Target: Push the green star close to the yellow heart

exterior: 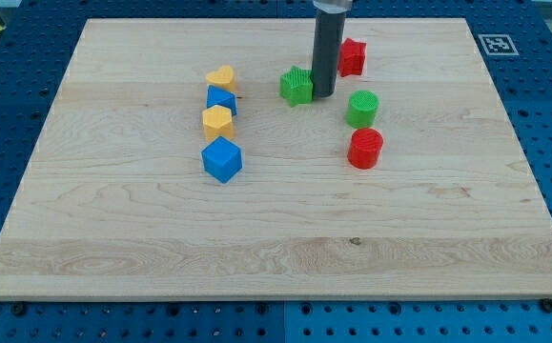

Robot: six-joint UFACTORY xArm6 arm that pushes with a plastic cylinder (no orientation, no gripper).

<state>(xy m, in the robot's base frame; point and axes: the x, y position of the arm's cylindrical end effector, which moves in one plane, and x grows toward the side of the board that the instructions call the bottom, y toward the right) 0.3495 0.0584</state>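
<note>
The green star [296,86] lies on the wooden board [276,238] near the view's top centre. The yellow heart [221,77] lies to its left, about a block's width of bare board between them. My tip [323,95] stands on the board right against the star's right side, between the star and the red star-like block [352,57].
Below the yellow heart, in a column, lie a blue block [222,99], a yellow hexagonal block [216,121] and a blue cube [222,159]. A green cylinder [362,109] and a red cylinder [365,149] lie to the right of my tip.
</note>
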